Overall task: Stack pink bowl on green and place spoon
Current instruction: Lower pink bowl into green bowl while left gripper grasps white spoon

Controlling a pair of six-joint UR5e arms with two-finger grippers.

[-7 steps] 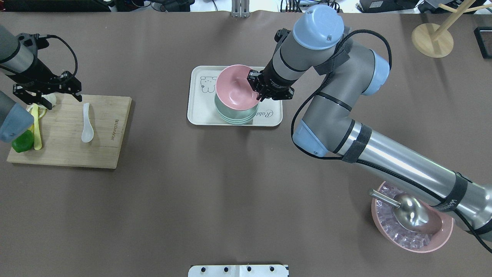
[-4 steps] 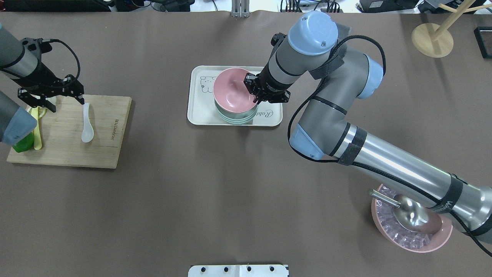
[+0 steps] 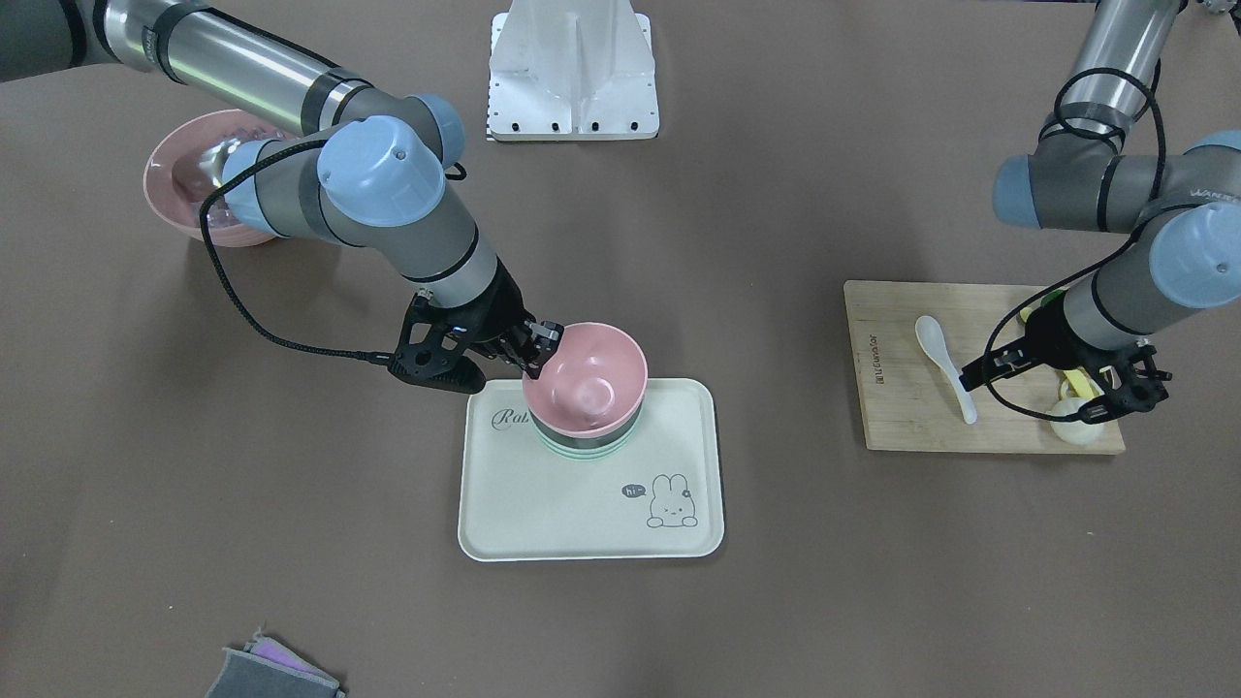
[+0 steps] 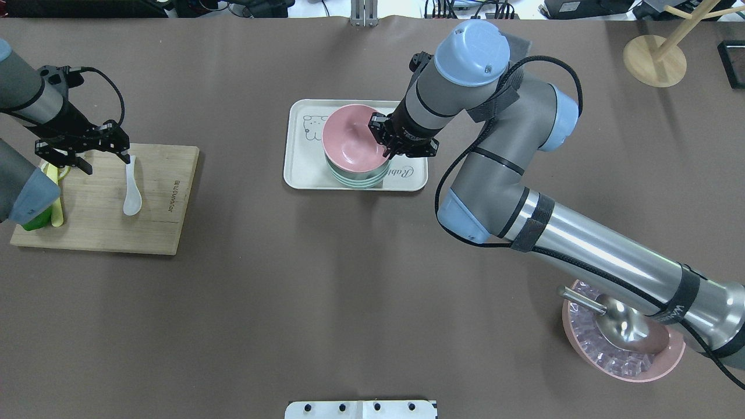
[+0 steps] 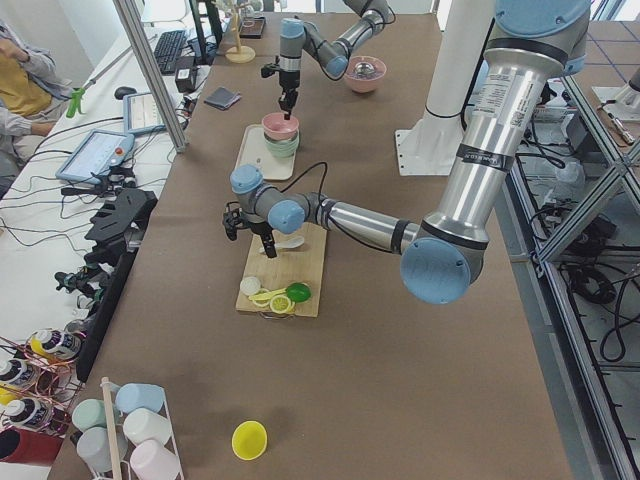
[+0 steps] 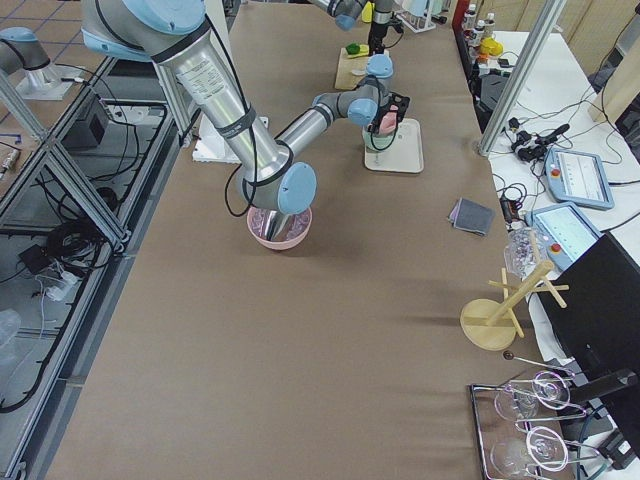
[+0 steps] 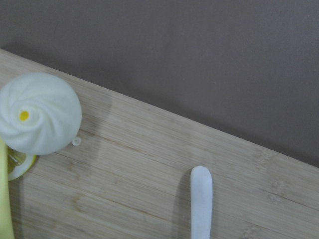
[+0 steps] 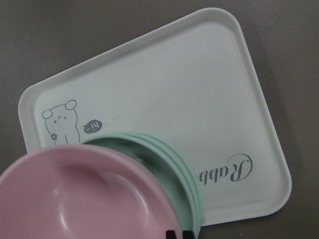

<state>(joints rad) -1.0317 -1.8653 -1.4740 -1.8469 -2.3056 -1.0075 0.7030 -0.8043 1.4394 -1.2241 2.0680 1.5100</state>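
The pink bowl (image 4: 349, 139) sits slightly tilted on the stack of green bowls (image 4: 359, 178) on the cream tray (image 4: 301, 173). My right gripper (image 4: 387, 144) is shut on the pink bowl's right rim; it also shows in the front view (image 3: 539, 355) with the bowl (image 3: 585, 380). In the right wrist view the pink bowl (image 8: 75, 199) overlaps the green bowls (image 8: 167, 164). The white spoon (image 4: 131, 189) lies on the wooden board (image 4: 157, 203). My left gripper (image 4: 105, 158) is open, just above the spoon's handle end (image 7: 201, 199), not touching it.
The board also holds a white bun (image 7: 40, 119), a yellow piece (image 4: 56, 198) and a green piece (image 4: 32, 221). A pink bowl of ice with a metal scoop (image 4: 625, 334) stands at the front right. A wooden stand (image 4: 655, 58) is at the far right.
My right gripper barely moved the pink bowl on the green stack. My left gripper moved down.
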